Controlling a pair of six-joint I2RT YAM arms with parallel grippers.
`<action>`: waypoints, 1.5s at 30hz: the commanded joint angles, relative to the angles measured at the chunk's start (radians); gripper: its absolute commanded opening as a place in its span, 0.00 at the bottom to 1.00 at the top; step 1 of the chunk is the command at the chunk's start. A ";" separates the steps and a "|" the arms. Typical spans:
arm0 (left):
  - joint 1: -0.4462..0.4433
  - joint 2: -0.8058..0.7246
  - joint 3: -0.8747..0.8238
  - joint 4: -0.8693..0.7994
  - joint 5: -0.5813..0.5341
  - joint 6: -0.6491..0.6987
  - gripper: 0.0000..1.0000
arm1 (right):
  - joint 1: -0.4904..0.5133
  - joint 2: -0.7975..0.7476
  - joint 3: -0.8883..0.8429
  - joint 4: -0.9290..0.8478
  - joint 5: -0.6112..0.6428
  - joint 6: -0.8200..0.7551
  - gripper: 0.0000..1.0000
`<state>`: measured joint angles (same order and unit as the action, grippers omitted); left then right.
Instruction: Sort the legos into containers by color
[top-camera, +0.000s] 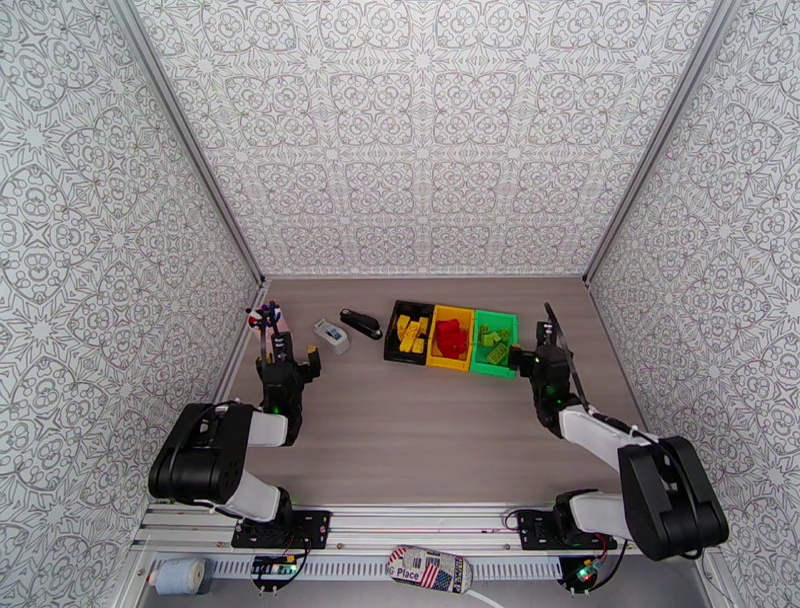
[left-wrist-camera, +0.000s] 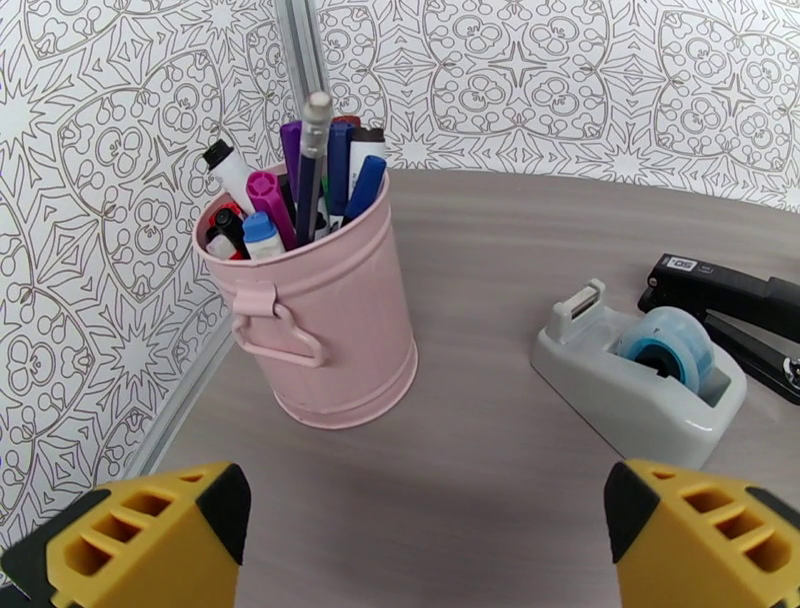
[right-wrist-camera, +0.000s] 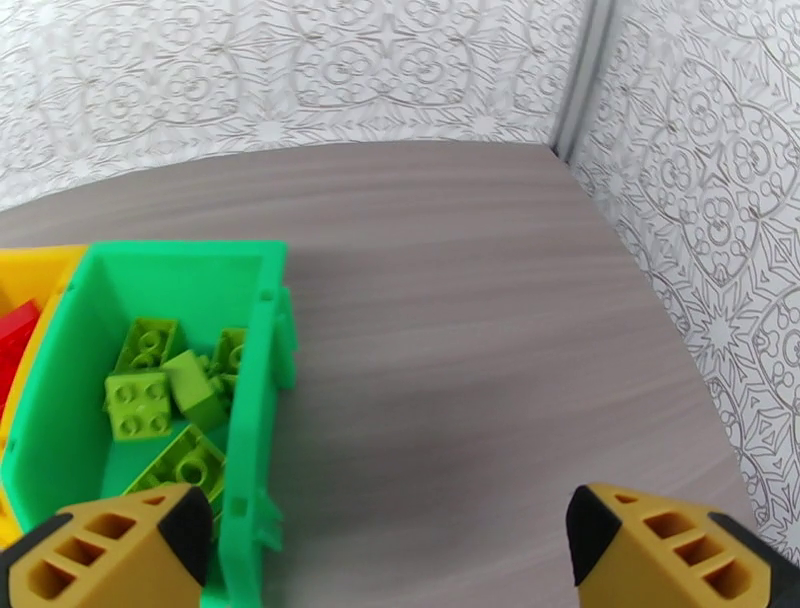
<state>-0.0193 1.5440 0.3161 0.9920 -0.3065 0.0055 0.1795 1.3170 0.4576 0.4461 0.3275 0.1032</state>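
Top external view, read from left to right.

Left edge: a patterned side wall closes off the table (top-camera: 420, 450). The pink pen cup (top-camera: 268, 320) stands close to this wall, near the far left corner. The left arm is folded at its base, and its forearm runs along the left edge toward the cup. The left gripper (top-camera: 291, 354) stops just short of the cup with its jaws spread wide and nothing between them. In the left wrist view, bare wood lies between the fingertips.

Left of centre: a grey tape dispenser (top-camera: 332, 335) and a black stapler (top-camera: 361, 323) lie near each other, to the right of the cup.

Centre: the near half of the table is open wood between the two arms.

Right of centre: three bins stand side by side in a row, close to the back wall.
- The black bin (top-camera: 391, 335) holds the yellow legos (top-camera: 411, 333).
- The yellow bin (top-camera: 448, 365) holds the red legos (top-camera: 452, 338).
- The green bin (top-camera: 490, 373) holds the lime green legos (top-camera: 494, 345).

Right edge: the right arm reaches forward from its base with the elbow high. The right gripper (top-camera: 532, 350) sits at the near right corner of the green bin, jaws fully apart and empty. In the right wrist view, its left finger is at the green bin's right wall. Open wood extends from there to the right wall and the far corner post.
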 joint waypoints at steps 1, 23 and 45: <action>-0.001 0.008 0.014 0.025 0.024 0.022 0.99 | -0.006 0.001 -0.037 0.120 -0.046 -0.027 0.99; -0.007 0.010 0.011 0.032 0.016 0.027 0.99 | -0.100 -0.002 -0.060 0.165 -0.273 -0.011 0.99; -0.011 0.010 0.001 0.053 0.010 0.030 0.99 | -0.237 0.158 -0.061 0.377 -0.420 -0.044 0.99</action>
<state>-0.0204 1.5440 0.3161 0.9997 -0.3065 0.0116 -0.0521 1.4437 0.3706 0.7750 -0.0269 0.0917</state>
